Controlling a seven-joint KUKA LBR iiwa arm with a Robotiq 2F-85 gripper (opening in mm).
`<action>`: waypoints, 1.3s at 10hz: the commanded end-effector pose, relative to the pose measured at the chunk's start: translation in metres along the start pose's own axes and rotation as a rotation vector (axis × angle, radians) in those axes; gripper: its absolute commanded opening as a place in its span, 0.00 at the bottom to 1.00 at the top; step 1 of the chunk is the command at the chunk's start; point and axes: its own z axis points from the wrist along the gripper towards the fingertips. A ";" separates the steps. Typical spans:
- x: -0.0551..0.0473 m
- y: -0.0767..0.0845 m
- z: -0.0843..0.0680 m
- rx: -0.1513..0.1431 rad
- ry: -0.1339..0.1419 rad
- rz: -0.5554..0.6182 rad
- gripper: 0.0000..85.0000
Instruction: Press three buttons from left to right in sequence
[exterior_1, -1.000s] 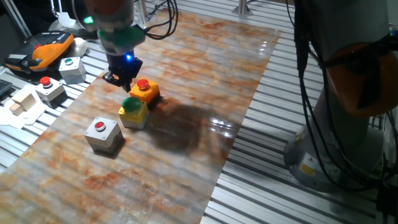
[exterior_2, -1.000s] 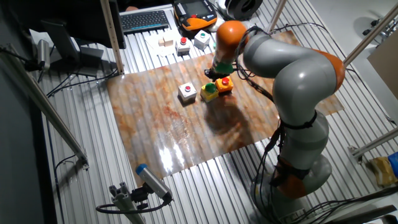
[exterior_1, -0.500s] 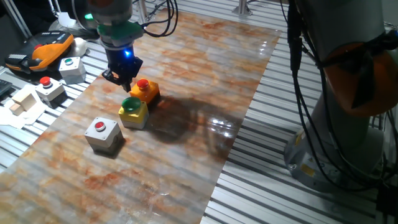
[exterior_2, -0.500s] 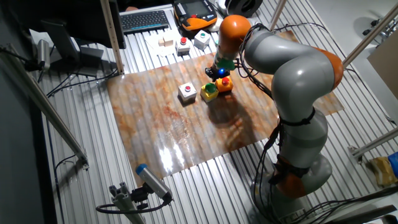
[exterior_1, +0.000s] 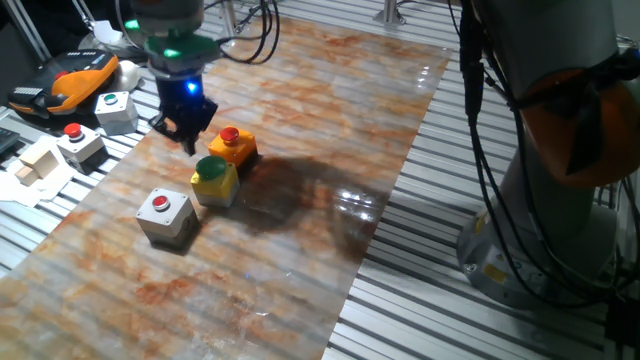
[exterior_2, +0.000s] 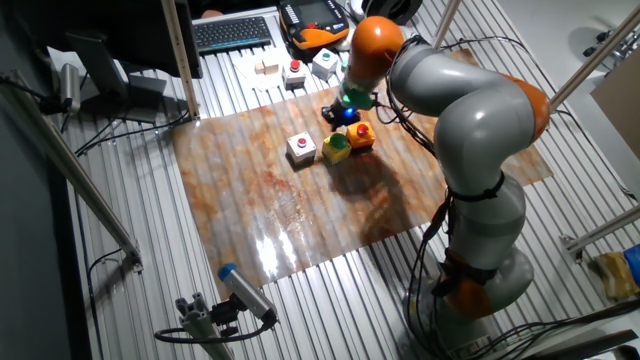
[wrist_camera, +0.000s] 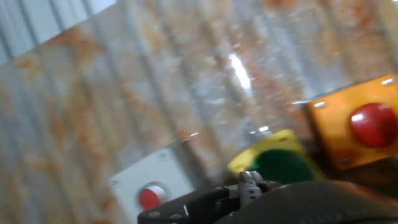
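Change: since a second ago the gripper (exterior_1: 188, 133) has drawn slightly away from the orange box and sits a little higher; the three boxes lie where they did.
Fingers: dark, pointing down, hanging above the bare surface, just left of the orange box and touching nothing; they are together, with nothing between them.
Gripper lights: a blue light glows on the hand body and a green ring sits above it.
Orange box (exterior_1: 233, 146): red button on top, farthest of the row in one fixed view, just right of the fingers.
Yellow box (exterior_1: 214, 180): larger green button on top, touching or just beside the orange box on its near side.
Grey box (exterior_1: 165, 216): red button on top, near-left end of the row, set a little apart from the yellow box.
Hand view: grey box (wrist_camera: 152, 186) low left, yellow box (wrist_camera: 273, 163) in the middle, orange box (wrist_camera: 357, 127) at right, all blurred.
Surface (exterior_1: 300, 250): a glossy marbled brown board lying on a ribbed metal table.
Off the board, far left: a grey box with a green button (exterior_1: 115, 110), a light-grey box with a red button (exterior_1: 78, 142) and wooden blocks (exterior_1: 35, 162).
Arm (exterior_2: 470, 110): grey with orange joints, arching over from the right in the other fixed view.
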 end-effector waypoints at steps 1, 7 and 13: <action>0.002 0.007 0.003 -0.009 -0.001 -0.007 0.00; 0.009 0.017 0.006 -0.007 -0.011 -0.023 0.00; 0.009 0.017 0.006 -0.011 -0.034 -0.073 0.00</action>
